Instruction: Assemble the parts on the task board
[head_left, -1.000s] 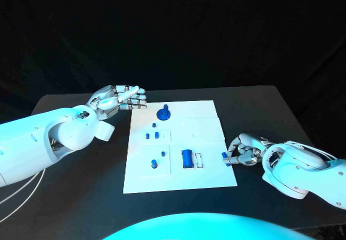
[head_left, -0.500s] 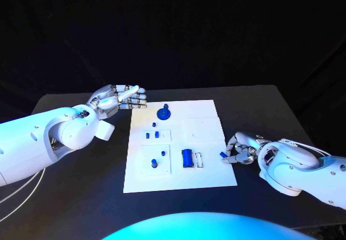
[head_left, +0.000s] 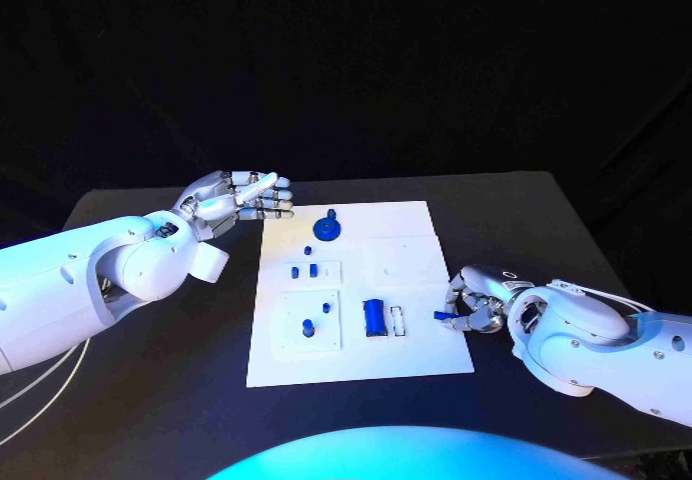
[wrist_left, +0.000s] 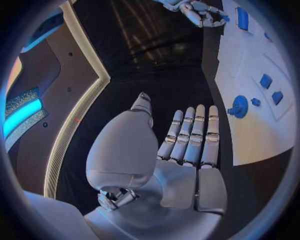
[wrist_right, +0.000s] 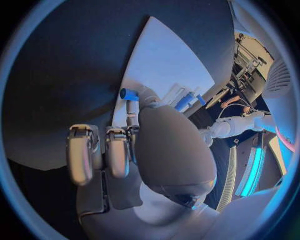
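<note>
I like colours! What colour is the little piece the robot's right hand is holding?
Blue. The small part pinched by the right hand shows best in the right wrist view.

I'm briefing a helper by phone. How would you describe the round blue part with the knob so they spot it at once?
Find the white rectangular task board in the middle of the black table. Near its far edge, by the open left hand, sits the round blue part with the knob. It is the only disc-shaped piece; the others are small pegs or blocks.

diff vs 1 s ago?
The right hand, pinching a small blue part, has barely moved at the task board's right edge, only turning slightly. The left hand stays open by the board's far left corner; the parts on the board lie as before.
</note>
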